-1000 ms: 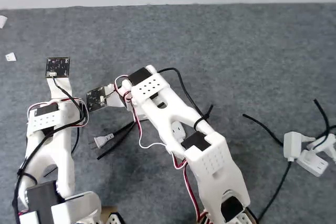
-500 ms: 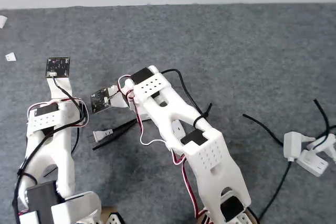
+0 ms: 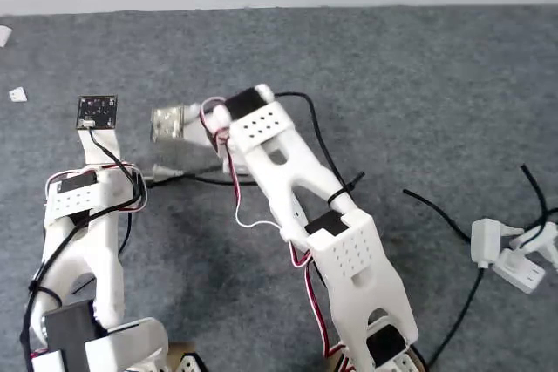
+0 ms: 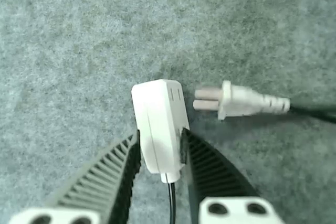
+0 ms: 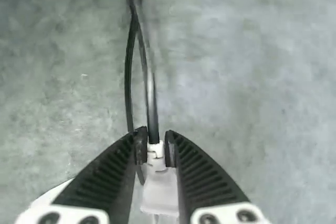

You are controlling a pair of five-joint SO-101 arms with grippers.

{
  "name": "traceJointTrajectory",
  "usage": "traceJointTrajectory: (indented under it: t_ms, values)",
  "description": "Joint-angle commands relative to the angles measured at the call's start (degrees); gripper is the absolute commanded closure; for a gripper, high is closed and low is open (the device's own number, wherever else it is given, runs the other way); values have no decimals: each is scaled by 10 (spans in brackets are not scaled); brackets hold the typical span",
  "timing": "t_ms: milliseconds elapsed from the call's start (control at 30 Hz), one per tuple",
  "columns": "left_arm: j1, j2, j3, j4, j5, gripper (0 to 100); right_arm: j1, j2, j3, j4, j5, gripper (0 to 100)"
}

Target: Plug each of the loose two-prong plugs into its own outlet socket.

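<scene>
**Socket straddled, plug lying prongs-first beside it**

The left wrist view gives what the high view hides. The left pincer (image 4: 159, 140) is part open around a white outlet socket (image 4: 157, 119), one finger on each long side. The socket's two slots face sideways, and its own wire drops between the fingers. Just beside it, apart by a small gap, a white two-prong plug (image 4: 236, 100) lies on the grey desk (image 4: 68, 35) with its prongs aimed at the socket's side. Its cord (image 4: 315, 113) is cut off at the frame's edge.

The right wrist view shows the right pincer (image 5: 155, 137) pinched shut on a black cable (image 5: 149, 103) where it enters a small white piece. What that piece is cannot be made out. A second dark strand runs alongside.

From above, the left arm (image 3: 83, 215) covers its own pincer and the socket. The right arm (image 3: 296, 189) stretches across toward it, and its tip is hard to make out. Near the desk's far right edge, well apart from both arms, sits a cluster of white adapters (image 3: 501, 254) with black wires trailing off them
</scene>
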Motion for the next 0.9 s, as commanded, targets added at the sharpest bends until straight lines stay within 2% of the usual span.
traceJointTrajectory:
  t_ms: [0, 100, 233, 333, 500, 700, 867]
  values:
    - [-4, -5, -22, 3, -4, 887, 10, -2, -72, 48, -30, 988]
    - [-4, -6, -22, 3, -4, 887, 13, -9, -76, 82, -77, 988]
    - [-3, -6, -22, 3, -4, 887, 29, -36, -113, 180, -169, 988]
    - [-3, -6, -23, 3, -5, 887, 73, -75, -80, 176, -274, 989]
    - [-3, -6, -23, 3, -6, 887, 141, -153, 14, 174, -349, 989]
    - [-3, -6, -23, 3, -6, 887, 206, -225, 137, 165, -390, 989]
    - [-3, -6, -23, 3, -7, 887, 233, -285, 339, 40, -398, 989]
